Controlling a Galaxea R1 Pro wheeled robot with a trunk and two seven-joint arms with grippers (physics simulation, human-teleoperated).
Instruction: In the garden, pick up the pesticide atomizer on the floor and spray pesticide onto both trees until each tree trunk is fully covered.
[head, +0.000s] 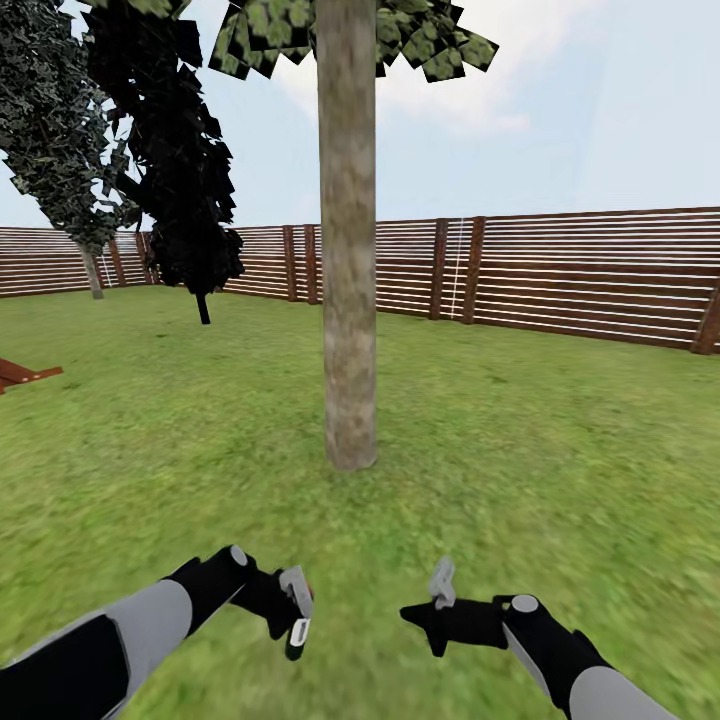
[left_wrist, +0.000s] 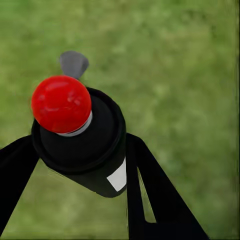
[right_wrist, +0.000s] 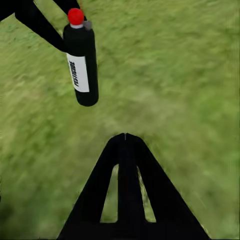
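A thick mottled grey-brown tree trunk (head: 349, 300) rises from the grass (head: 520, 470) straight ahead, its green leaves (head: 420, 35) at the top edge of the head view. My left gripper (head: 295, 605) (left_wrist: 80, 145) is shut on the pesticide atomizer (head: 298, 632) (left_wrist: 95, 155). The atomizer is a black can with a white label and a red tip (left_wrist: 61, 103). It also hangs over the lawn in the right wrist view (right_wrist: 81, 60). My right gripper (head: 441, 585) (right_wrist: 125, 137) is held low beside it, fingers closed together and holding nothing.
A brown slatted fence (head: 560, 270) rings the lawn. A dark narrow tree (head: 185, 190) stands at the back left. Further left, near the fence, is another tree (head: 93, 272) with a grey trunk. A red-brown wooden object (head: 20, 375) pokes in at the left edge.
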